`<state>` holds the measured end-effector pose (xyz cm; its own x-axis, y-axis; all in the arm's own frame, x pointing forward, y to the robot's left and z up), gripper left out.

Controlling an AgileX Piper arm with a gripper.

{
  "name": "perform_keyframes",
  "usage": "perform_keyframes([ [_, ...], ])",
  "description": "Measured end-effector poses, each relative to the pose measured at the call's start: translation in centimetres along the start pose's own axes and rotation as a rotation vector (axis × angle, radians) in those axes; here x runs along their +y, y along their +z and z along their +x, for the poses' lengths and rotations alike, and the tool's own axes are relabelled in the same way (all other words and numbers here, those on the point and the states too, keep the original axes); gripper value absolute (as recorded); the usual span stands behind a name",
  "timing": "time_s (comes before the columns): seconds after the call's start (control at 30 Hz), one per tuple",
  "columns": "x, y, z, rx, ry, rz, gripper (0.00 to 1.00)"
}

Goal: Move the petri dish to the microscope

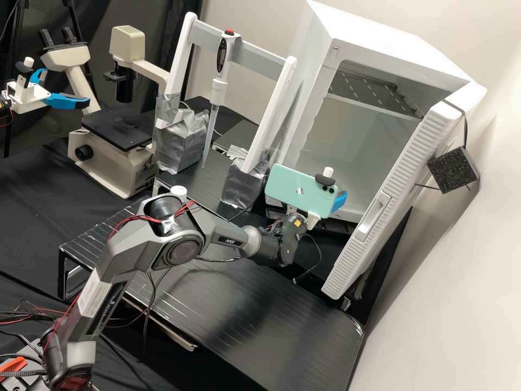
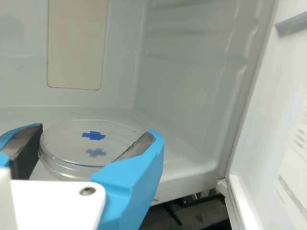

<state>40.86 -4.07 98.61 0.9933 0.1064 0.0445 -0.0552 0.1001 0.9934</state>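
Observation:
The gripper (image 1: 339,201) is at the opening of the white incubator (image 1: 401,51), partly hidden behind the phone on the wrist. In the wrist view, the gripper (image 2: 93,146) is shut on the petri dish (image 2: 72,139), one finger against each side. The dish is clear and round, lies level and has a blue mark on its lid. Its lower part is partly covered by the white gripper body, and I cannot tell whether it touches the incubator floor (image 2: 180,165). The beige microscope (image 1: 116,127), with its black stage, stands at the back left.
The incubator door (image 1: 391,201) stands open to the right of the gripper. A pipette (image 1: 218,92) hangs on a white frame (image 1: 271,114) between microscope and incubator, its feet wrapped in silver tape. Black raised platforms (image 1: 233,320) lie beneath the arm. A second arm's gripper is at far left.

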Motion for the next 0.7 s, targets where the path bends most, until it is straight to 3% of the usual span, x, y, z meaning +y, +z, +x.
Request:
perform_keyframes([
  [0.27, 0.1, 0.5, -4.2, 0.031, 0.03, 0.038, 0.0],
  [0.43, -0.5, 1.0, -7.1, 0.042, 0.045, 0.079, 0.0],
  [0.5, -0.8, 0.9, -8.5, 0.054, 0.051, 0.075, 0.0],
  [0.7, -1.5, 0.0, -12.3, 0.027, 0.03, 0.024, 0.0],
])
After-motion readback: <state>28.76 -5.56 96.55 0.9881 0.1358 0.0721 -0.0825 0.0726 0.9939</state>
